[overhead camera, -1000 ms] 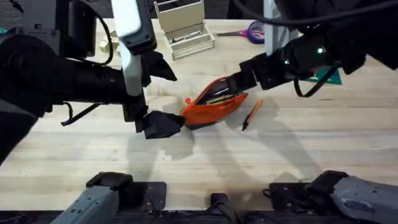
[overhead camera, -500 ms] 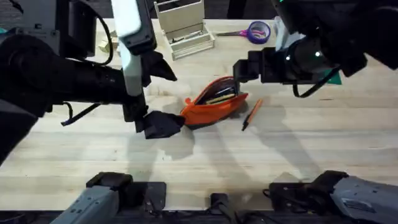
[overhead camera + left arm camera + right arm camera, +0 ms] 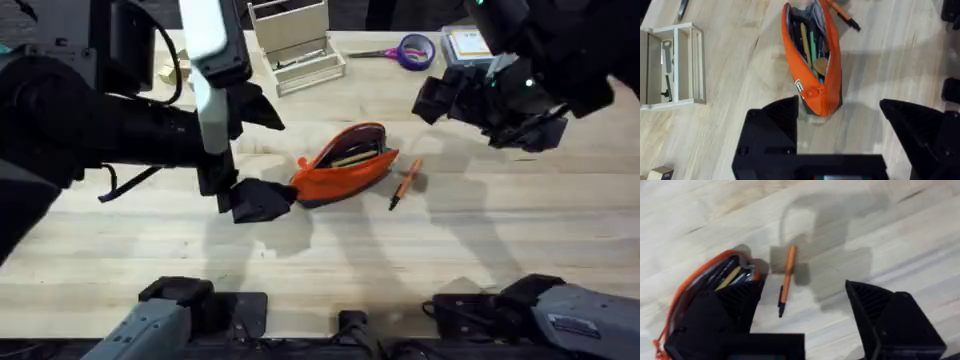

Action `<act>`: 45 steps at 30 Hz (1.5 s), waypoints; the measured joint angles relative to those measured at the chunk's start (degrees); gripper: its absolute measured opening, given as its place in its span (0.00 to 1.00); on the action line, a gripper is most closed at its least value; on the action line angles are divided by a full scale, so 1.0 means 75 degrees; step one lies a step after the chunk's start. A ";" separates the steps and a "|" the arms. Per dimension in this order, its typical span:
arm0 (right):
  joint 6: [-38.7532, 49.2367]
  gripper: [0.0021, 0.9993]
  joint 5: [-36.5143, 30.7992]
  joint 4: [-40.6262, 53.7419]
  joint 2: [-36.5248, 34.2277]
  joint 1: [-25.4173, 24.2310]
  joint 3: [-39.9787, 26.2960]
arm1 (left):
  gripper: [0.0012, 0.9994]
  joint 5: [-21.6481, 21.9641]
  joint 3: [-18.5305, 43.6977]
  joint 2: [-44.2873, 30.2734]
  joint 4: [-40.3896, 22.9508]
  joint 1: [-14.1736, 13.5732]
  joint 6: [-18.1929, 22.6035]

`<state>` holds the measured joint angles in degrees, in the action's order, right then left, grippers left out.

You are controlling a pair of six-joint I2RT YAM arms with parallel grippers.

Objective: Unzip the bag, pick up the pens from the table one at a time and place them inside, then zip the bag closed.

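Right gripper: we see the right gripper [image 3: 805,315] spread wide with nothing between its fingers. In the overhead view it hangs above the table, off to the right of the bag and apart from it.

Left gripper: our left gripper [image 3: 840,132] is also spread wide. It hangs above the table by the left end of the bag; one finger is close to the bag's end, but we cannot tell if it touches or presses.

Bag: the bag [image 3: 345,165] lies on the table [image 3: 300,260] near the middle. Its zipper is already open, and several pens and a wooden stick lie inside it.

Pen outside: one orange pen [image 3: 404,183] with a black tip lies flat on the table just beside the bag, on its right side, not touching it as far as we can see.

Handling of the pen: we judge it light, stiff and smooth, so it may roll or slip. We would take it across the middle of the barrel, with the fingers on both sides.

Handling of the bag: we judge it soft, so it can fold or slide when something pushes it. We think the closed end is the good place to hold it steady.

Other things: purple scissors [image 3: 410,50] and a wooden organizer [image 3: 295,45] stand at the far edge, well apart.
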<state>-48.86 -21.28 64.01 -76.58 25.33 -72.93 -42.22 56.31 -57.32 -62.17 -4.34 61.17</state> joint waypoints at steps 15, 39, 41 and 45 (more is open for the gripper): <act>-0.0571 1.00 0.0245 -0.2209 -0.0148 -0.0068 0.1791 | 0.99 0.0000 0.0000 0.0002 0.0000 0.0000 0.0000; -0.3013 1.00 0.0202 -0.2907 -0.1969 -0.0068 0.1941 | 0.99 0.0000 0.0000 0.0000 0.0000 0.0000 0.0000; -0.3132 1.00 0.0204 -0.2914 -0.2067 -0.0068 0.1941 | 0.99 0.0000 0.0000 0.0003 0.0000 0.0000 -0.0001; -0.3266 1.00 0.0207 -0.2923 -0.2304 -0.0068 0.1941 | 0.99 0.0000 0.0000 0.0001 0.0000 0.0000 0.0000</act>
<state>-73.35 -19.73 42.09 -93.86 24.82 -58.37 -42.22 56.31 -57.31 -62.17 -4.34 61.17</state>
